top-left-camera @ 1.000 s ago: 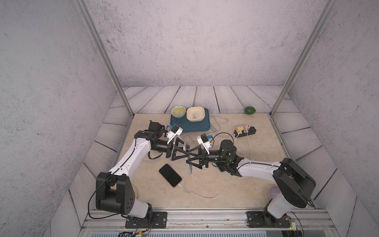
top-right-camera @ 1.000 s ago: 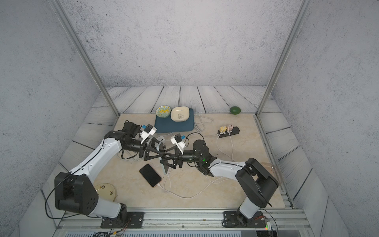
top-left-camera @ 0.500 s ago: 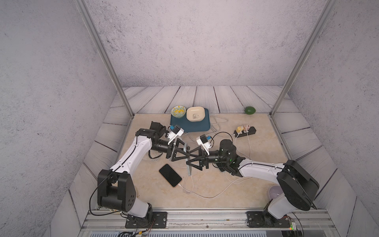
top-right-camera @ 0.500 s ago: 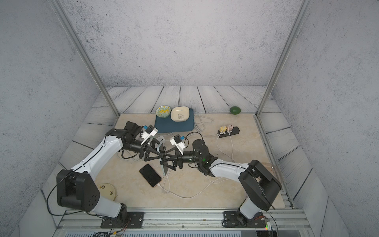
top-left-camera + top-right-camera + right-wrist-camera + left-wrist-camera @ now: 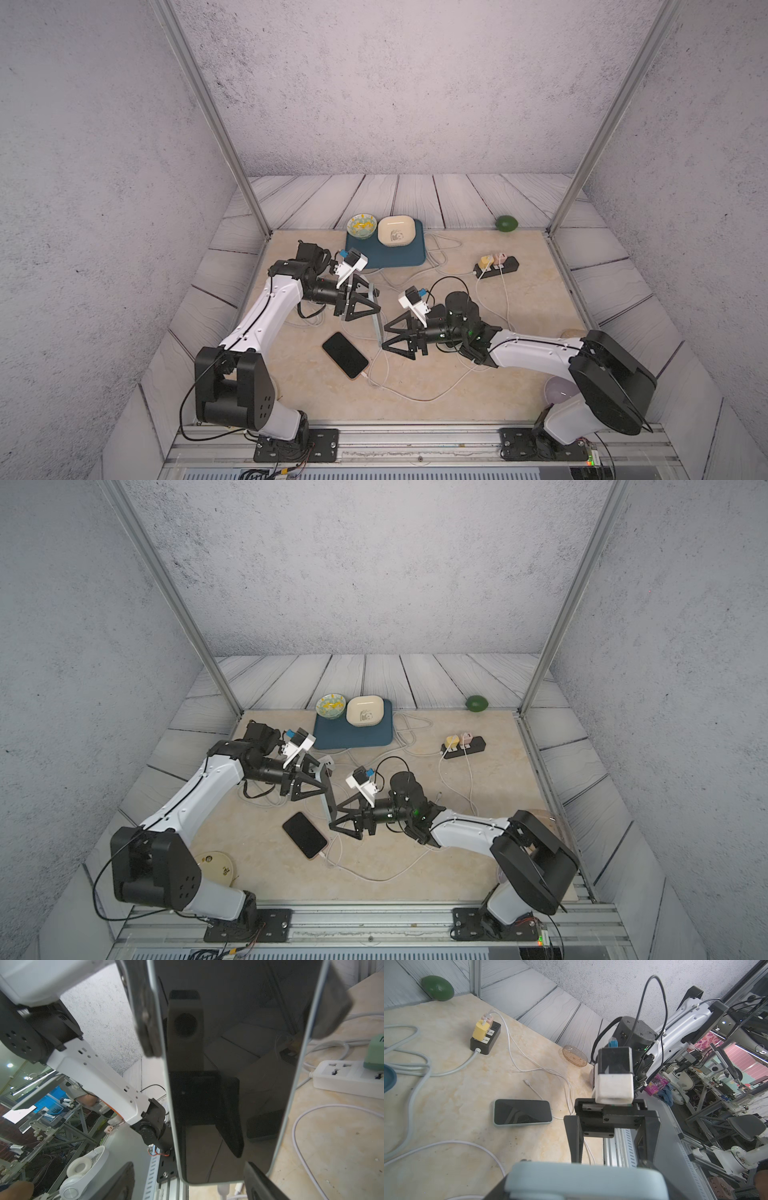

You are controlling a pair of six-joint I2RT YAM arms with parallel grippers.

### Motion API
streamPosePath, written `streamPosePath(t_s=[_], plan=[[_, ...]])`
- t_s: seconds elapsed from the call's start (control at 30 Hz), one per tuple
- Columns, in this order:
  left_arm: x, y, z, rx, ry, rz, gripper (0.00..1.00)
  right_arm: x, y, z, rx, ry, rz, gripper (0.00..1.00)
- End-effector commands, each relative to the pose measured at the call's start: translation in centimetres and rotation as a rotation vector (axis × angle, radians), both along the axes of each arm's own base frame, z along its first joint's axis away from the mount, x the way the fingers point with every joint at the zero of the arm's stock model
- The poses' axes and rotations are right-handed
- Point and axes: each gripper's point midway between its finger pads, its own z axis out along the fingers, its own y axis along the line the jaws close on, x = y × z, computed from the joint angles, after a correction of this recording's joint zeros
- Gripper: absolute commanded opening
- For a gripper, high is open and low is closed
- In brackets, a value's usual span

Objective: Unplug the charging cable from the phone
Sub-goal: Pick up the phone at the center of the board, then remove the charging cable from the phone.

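The right arm's elbow has drifted slightly outward, while the right gripper [image 5: 383, 337], jaws apart, flanks the 6 o'clock end of the raised phone [image 5: 377, 322] at table centre, where the charging cable [image 5: 222, 1189] is plugged in and the left gripper [image 5: 376, 301] clamps the phone.

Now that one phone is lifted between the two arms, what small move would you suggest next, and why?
Probably close the right gripper on the white plug at the free end of the held phone. The left gripper is shut on the phone's other end, and the plug, seated in the phone, sits between the right gripper's open fingers.
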Motion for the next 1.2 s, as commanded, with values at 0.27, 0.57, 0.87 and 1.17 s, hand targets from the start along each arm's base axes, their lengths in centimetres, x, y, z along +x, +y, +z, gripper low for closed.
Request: streamPosePath(t_s=[0.27,0.57,0.87,1.17], plan=[[-0.4,0.5,2.3,-0.048,-0.05,0.009,0.25,-1.5,0.5,-3.0,-0.074,0.0,0.017,0.68],[-0.4,0.7,2.5,-0.052,-0.049,0.018,0.25,-1.3,1.3,-5.1,-0.108,0.014,0.009,0.57],[-0.3,0.8,2.5,-0.053,-0.044,0.023,0.25,-1.2,1.4,-6.2,-0.123,0.028,0.006,0.33],[-0.2,0.9,2.6,-0.061,-0.037,0.021,0.24,-1.0,1.5,-6.6,-0.121,0.017,-0.002,0.09]])
